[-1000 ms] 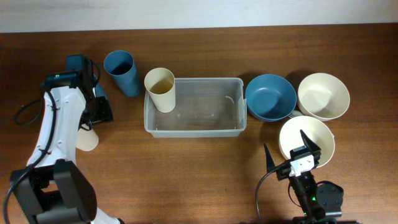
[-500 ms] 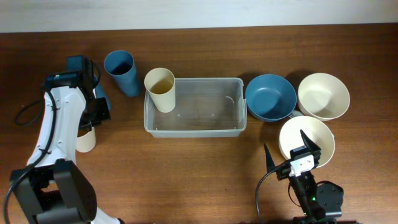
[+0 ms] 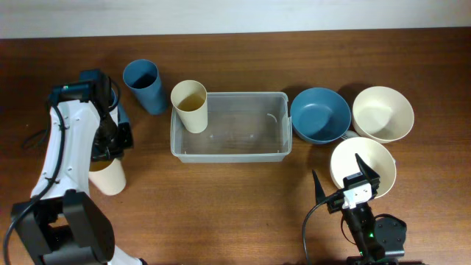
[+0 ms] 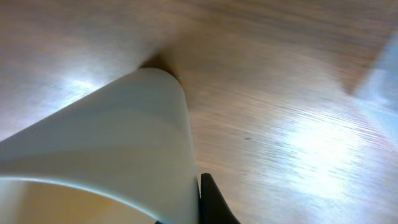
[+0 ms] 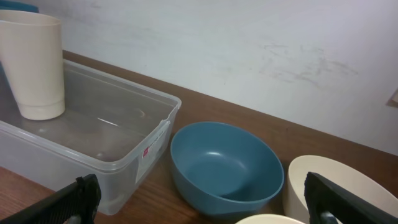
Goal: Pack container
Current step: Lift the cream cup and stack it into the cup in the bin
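The clear plastic box (image 3: pixel 243 131) sits at 3 o'clock from the left gripper (image 3: pixel 107 153), which pinches 1 cream plastic cup (image 3: pixel 109 178). Right gripper (image 3: pixel 337 171): spread wide. Box looks light, slippery; grab its rim.

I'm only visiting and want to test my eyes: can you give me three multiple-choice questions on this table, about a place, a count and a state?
1. Where in the clear bin does the cream cup stand? A) left end B) middle C) right end
2. How many bowls are on the table? A) two B) three C) four
3. How is the right gripper? A) open B) shut on a bowl C) shut on a cup
Answers: 1 A, the cup stands by the bin's left wall; 2 B, a blue bowl, a cream bowl and a second cream bowl; 3 A, its fingers stand far apart, holding nothing.
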Robot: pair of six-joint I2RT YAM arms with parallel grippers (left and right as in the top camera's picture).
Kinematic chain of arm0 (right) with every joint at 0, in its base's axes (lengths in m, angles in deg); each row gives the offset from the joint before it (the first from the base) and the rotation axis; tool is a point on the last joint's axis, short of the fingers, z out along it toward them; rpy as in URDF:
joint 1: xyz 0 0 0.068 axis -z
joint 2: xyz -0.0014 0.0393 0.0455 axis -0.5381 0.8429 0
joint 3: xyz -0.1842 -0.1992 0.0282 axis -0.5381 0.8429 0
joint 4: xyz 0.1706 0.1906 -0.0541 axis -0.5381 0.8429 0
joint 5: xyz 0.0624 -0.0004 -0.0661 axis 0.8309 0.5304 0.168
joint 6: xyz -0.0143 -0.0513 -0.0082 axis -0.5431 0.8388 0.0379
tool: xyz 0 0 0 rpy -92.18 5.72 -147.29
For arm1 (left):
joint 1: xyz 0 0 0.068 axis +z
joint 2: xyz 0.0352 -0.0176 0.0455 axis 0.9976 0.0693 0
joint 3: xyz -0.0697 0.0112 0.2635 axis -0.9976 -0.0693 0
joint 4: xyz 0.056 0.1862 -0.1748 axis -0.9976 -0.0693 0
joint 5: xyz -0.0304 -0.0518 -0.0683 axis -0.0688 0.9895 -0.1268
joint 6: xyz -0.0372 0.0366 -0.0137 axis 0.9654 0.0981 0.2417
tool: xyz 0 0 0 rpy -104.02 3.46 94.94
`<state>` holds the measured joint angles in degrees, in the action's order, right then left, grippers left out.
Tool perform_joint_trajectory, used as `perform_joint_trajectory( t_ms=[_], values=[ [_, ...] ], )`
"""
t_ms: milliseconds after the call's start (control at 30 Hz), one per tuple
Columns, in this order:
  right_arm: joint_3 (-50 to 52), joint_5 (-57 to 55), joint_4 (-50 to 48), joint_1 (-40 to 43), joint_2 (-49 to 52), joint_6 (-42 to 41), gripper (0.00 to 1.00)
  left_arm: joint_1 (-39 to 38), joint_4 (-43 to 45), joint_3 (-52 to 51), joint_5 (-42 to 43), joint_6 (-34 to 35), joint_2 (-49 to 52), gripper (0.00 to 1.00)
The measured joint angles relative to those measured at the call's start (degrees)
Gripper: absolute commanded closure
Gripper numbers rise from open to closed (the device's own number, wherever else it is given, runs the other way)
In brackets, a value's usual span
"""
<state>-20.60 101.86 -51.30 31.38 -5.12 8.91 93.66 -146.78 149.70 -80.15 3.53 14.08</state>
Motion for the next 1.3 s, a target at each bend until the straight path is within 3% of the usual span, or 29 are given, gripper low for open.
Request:
perform_joint_trajectory(
  t_ms=[167,433,733,1033,1300],
  values=[
    [0.00,0.00,0.00,0.00,0.00,0.02,0.01,-3.39,-3.19,6.12,5.99,-3.61,-1.92,0.98],
    [0.00,0.00,0.00,0.00,0.00,0.02,0.01,-9.20,-6.58,17.62,7.06,-4.87,-11.54,0.98],
    [-0.02,0.00,0.00,0.00,0.00,0.02,0.01,-17.42,6.78,18.75,7.10,-4.90,-18.34,0.98],
    [-0.02,0.00,0.00,0.00,0.00,0.02,0.01,-24.20,16.65,18.78,7.10,-4.90,-14.45,0.99],
    [0.00,0.00,0.00,0.00,0.00,0.02,0.01,-25.16,19.06,18.78,7.13,-4.90,-10.19,0.98]
  ],
)
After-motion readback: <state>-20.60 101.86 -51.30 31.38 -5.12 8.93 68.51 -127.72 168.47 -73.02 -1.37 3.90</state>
